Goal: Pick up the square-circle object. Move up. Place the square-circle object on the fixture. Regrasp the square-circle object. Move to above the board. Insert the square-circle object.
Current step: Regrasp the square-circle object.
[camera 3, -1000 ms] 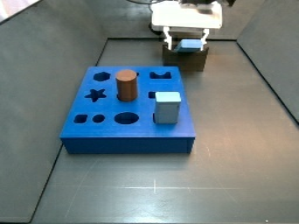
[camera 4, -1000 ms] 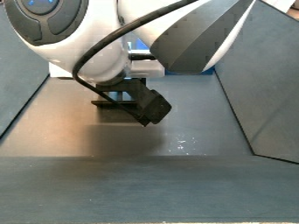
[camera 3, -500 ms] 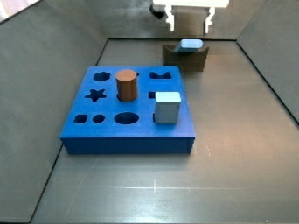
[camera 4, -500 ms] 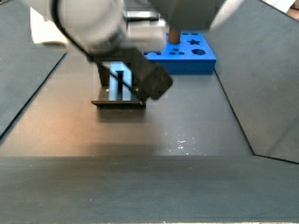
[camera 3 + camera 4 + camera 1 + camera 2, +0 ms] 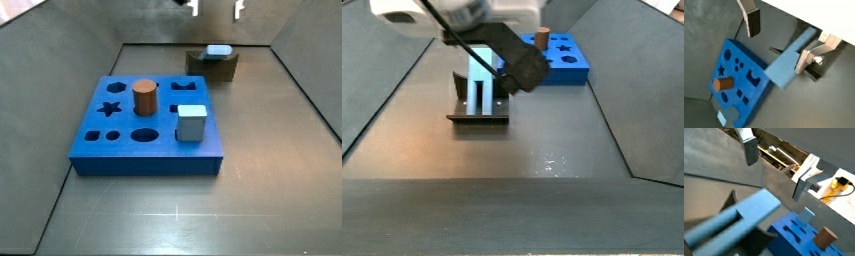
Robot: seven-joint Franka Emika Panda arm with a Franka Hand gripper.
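1. the gripper (image 5: 215, 8) hangs at the top edge of a side view, only its two fingertips showing, high over the far end of the floor.
2. its fingers (image 5: 752, 22) stand wide apart with nothing between them; both wrist views show the gap bare.
3. the peg (image 5: 482, 83) leans aslant in the fixture (image 5: 477, 117), its pale blue top (image 5: 218, 50) showing above the dark block (image 5: 214, 66) in both side views.
4. the peg is below the gripper and apart from it; in both wrist views it (image 5: 791, 59) runs up into the space under the spread fingers without touching either one.
5. the fixture sits near the far edge of the floor, behind the board's far right corner.
6. the board (image 5: 127, 150) lies mid-floor, toward the left wall.
7. a brown cylinder (image 5: 143, 99) stands in the board, and a short pale cube (image 5: 191, 123) stands near the board's right edge.
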